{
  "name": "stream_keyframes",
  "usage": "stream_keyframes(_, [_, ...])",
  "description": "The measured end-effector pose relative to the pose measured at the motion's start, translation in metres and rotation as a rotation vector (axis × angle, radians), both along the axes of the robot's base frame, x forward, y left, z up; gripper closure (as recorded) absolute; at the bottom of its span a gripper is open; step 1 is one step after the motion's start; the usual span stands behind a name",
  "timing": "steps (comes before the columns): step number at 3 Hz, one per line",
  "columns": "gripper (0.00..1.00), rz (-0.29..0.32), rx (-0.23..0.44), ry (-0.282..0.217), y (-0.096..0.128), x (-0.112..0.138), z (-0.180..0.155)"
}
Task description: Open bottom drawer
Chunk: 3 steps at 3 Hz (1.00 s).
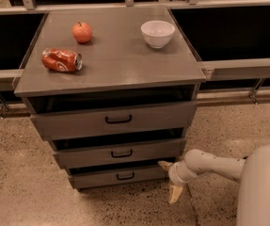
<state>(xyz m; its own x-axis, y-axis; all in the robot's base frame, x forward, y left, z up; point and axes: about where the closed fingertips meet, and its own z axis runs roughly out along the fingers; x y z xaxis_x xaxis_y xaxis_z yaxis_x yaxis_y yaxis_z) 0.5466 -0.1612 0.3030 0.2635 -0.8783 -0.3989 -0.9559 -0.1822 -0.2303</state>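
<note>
The bottom drawer (pixel 101 177) is the lowest and narrowest grey front of the cabinet, with a small black loop handle (pixel 125 176). A dark gap shows above its front. My gripper (pixel 170 180) is low near the floor, right at the drawer front's right end, to the right of the handle. It is open and holds nothing: one pale fingertip (pixel 164 164) points up-left toward the drawer's corner, and the other fingertip (pixel 174 195) points down at the floor. The white arm (pixel 214 164) reaches in from the lower right.
The middle drawer (pixel 120 153) and the top drawer (pixel 118 120) sit above it. On the cabinet top (pixel 115 60) are a red apple (pixel 82 32), a crushed red can (pixel 61 60) and a white bowl (pixel 157 33). Speckled floor (pixel 26 192) surrounds the cabinet.
</note>
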Motion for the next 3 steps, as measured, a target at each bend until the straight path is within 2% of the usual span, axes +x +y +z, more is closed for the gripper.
stream_keyframes(1, [0.00, 0.032, -0.085, -0.012, -0.015, 0.015, -0.035])
stream_keyframes(2, [0.00, 0.037, -0.132, -0.052, -0.035, 0.039, -0.070])
stream_keyframes(3, [0.00, 0.031, -0.142, -0.077, -0.045, 0.055, -0.084])
